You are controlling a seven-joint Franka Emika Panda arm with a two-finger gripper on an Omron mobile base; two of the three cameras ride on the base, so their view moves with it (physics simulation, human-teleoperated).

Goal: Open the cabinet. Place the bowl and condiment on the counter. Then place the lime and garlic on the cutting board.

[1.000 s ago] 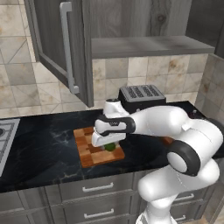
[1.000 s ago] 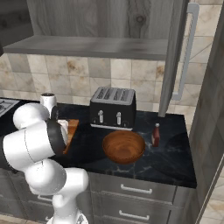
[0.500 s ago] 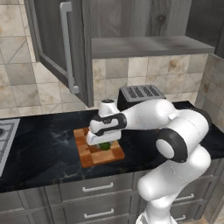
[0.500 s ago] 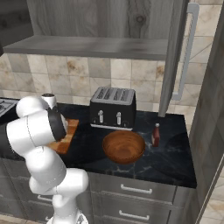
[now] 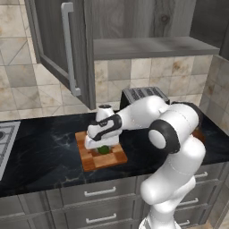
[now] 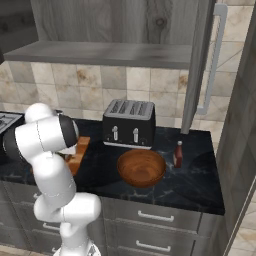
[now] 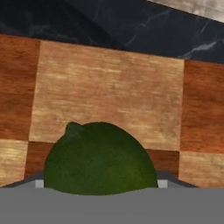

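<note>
Lime set on the checkered board, gripper low over it.

Left base view: since a second ago the arm has swung further left and dropped, so the gripper now hangs right above the lime, which sits at the middle of the cutting board on the black veined counter; the cabinet door stands open at 11 o'clock. Right base view: the round wooden bowl rests in front of the toaster, the small bottle upright at its 3 o'clock, both unmoved. Hand view: the lime is round and pebbled, its stem nub tipped toward 11 o'clock, resting on light and dark wood squares; whether the jaws grip it or stand loose I cannot tell.
</note>
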